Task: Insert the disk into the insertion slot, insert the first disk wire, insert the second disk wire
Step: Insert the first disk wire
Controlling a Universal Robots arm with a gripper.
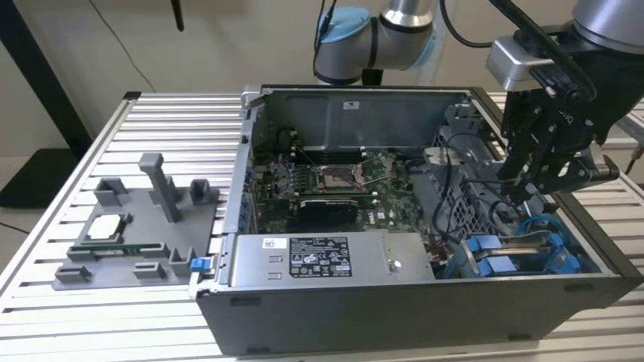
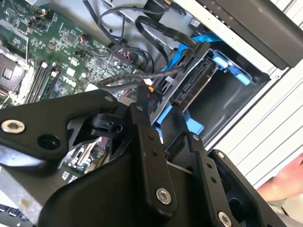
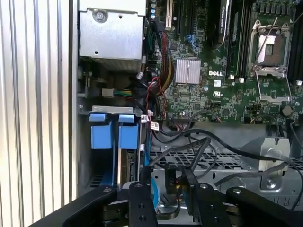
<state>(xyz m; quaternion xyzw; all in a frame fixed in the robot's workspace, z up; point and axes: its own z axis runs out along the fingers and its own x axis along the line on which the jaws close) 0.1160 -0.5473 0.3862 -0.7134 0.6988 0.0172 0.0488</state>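
Observation:
The disk (image 3: 129, 166) stands edge-on in the insertion slot (image 1: 508, 255) of the grey drive cage, held by its blue carrier (image 3: 128, 136). Its connector end (image 2: 193, 87) faces outward with nothing plugged into it. My gripper (image 1: 523, 194) hangs inside the case just above the cage. In both wrist views its black fingers (image 3: 144, 191) stand apart. A black plug (image 3: 171, 178) on thin red and yellow wires sits between them. I cannot tell whether the fingers touch it. In the second wrist view my gripper (image 2: 163, 116) is close beside the disk's end.
Loose black cables (image 3: 203, 142) and a blue cable (image 2: 203, 38) loop over the cage. The grey power supply box (image 1: 322, 260) and the motherboard (image 1: 332, 181) lie to the exterior view's left. A grey fixture tray (image 1: 131, 226) with small parts sits outside the case.

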